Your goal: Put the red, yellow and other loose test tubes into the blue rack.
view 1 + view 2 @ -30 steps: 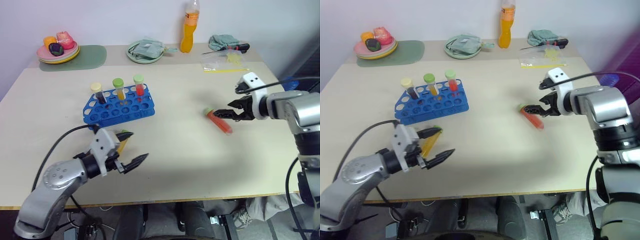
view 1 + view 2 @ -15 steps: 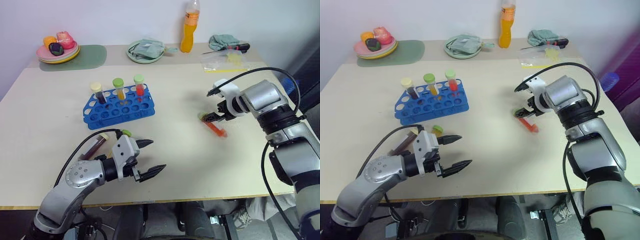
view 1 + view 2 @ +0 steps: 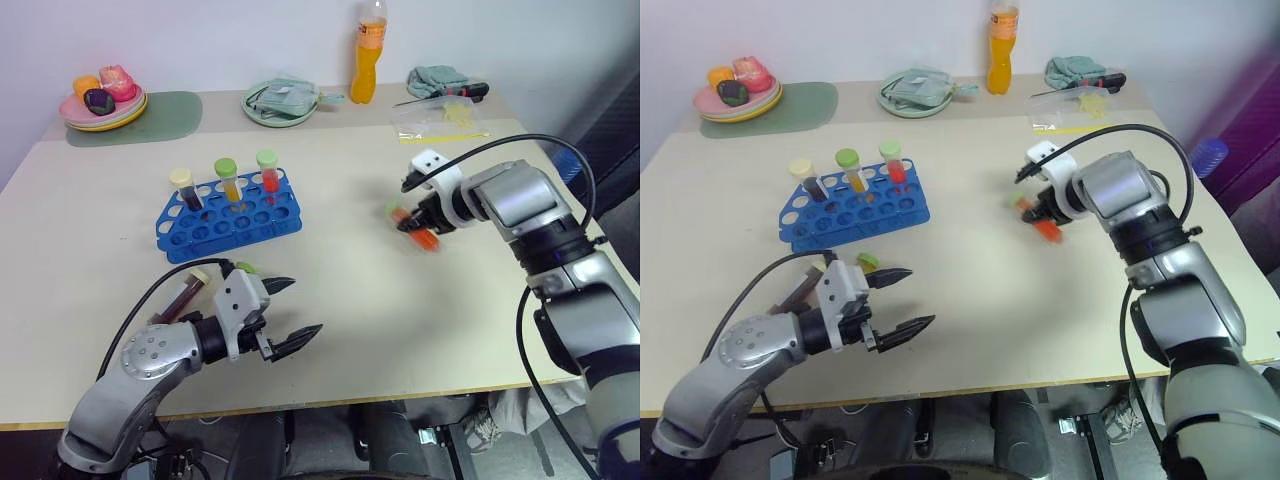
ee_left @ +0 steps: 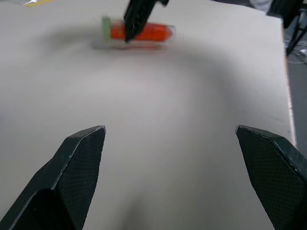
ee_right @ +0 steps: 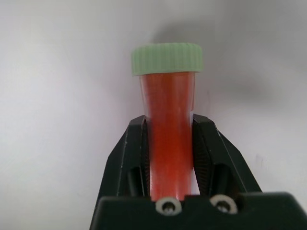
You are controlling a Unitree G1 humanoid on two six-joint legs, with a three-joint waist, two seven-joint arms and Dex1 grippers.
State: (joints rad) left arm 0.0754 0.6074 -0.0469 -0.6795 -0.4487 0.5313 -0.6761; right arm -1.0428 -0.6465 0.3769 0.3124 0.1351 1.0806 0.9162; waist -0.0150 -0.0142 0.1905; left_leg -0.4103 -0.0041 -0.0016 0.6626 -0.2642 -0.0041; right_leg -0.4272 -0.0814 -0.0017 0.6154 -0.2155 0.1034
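Observation:
The blue rack (image 3: 228, 213) stands left of centre with three capped tubes upright in its back row. My right gripper (image 3: 420, 222) is shut on a red-orange test tube (image 5: 169, 100) with a green cap, holding it just above the table, right of the rack. The left wrist view also catches that tube (image 4: 141, 32). Nearer the front edge, my left gripper (image 3: 306, 306) stands open with nothing between its fingers. Behind it lies a dark maroon tube (image 3: 185, 292) with a cream cap. A green cap (image 3: 245, 267) peeks out beside it, its tube hidden.
Along the far edge stand a tall orange bottle (image 3: 365, 55), a plate holding a green cloth (image 3: 283, 100), a plate of toy food (image 3: 100, 100) on a green mat (image 3: 170, 108), a plastic bag (image 3: 440, 118) and a screwdriver (image 3: 470, 90).
My right gripper has shut on the red-orange tube and carried it a little to the left, off the table. The left gripper stays open in about the same place.

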